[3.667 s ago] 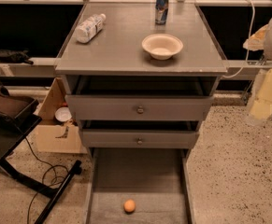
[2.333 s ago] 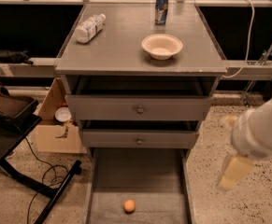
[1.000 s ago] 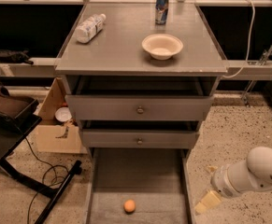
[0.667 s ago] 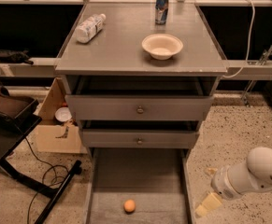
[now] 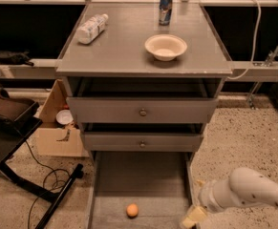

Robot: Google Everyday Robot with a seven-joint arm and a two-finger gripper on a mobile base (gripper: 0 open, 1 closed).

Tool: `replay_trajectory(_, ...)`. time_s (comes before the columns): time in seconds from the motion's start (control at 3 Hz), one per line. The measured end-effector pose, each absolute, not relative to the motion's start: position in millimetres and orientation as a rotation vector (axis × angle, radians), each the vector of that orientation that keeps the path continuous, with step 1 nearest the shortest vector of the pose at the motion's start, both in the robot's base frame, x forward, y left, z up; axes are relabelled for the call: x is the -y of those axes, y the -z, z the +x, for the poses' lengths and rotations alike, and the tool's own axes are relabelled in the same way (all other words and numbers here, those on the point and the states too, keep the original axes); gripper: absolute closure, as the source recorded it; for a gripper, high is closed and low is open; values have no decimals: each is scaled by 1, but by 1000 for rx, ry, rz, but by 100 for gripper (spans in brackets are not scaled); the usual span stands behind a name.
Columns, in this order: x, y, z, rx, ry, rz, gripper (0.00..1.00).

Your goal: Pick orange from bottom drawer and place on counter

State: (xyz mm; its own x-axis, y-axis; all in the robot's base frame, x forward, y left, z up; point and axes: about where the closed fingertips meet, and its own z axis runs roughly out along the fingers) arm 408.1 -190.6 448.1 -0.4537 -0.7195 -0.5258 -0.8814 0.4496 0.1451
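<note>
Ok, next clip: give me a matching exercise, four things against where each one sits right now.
Things:
1. orange
2. bowl
3. bottle
4. end effector

Places:
A. lying on its side at the left rear of the counter
B. on the floor of the open bottom drawer, near its pulled-out end
C. low by the bottom drawer's right wall, apart from the orange
D. upright on the counter, right of centre

Pairs: 1-B, 2-D, 3-A, 4-C
</note>
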Motion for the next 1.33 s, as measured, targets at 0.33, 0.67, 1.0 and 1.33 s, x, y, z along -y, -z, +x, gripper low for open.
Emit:
replay_trajectory(0.33, 155, -381, 440, -2247, -545, -1324, 0)
replay_trajectory(0.67, 128, -333, 480, -2210, -521, -1282, 0)
replay_trajectory(1.0, 104, -291, 506, -2192, -541, -1249, 0)
replay_trajectory(1.33, 100, -274, 526, -2194, -593, -1191, 0)
